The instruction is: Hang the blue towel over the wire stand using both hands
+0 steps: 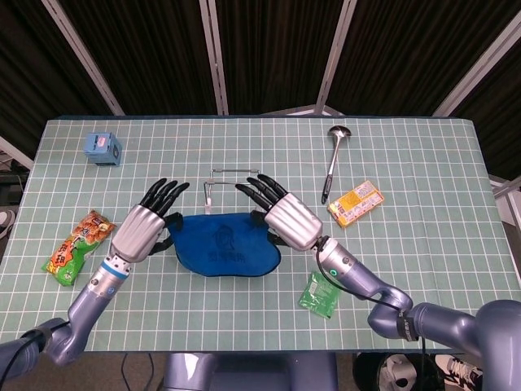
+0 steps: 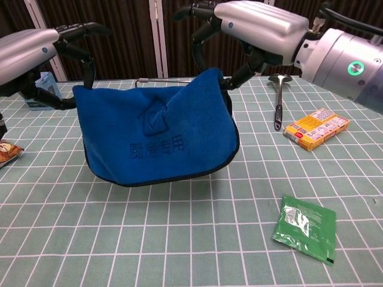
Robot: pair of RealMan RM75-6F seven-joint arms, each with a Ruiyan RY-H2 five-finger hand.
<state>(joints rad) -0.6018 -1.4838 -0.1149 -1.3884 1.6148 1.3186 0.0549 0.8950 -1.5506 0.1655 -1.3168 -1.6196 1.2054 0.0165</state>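
Holding towel (image 2: pixel 157 128) aloft (2 hands)

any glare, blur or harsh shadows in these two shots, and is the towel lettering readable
Head view: even overhead light, soft shadows, all sharp, but the blue towel is too small to read. Chest view: glare streaks on the silver right hand, the left hand is cropped at the frame edge, and the towel's embossed lettering shows clearly.
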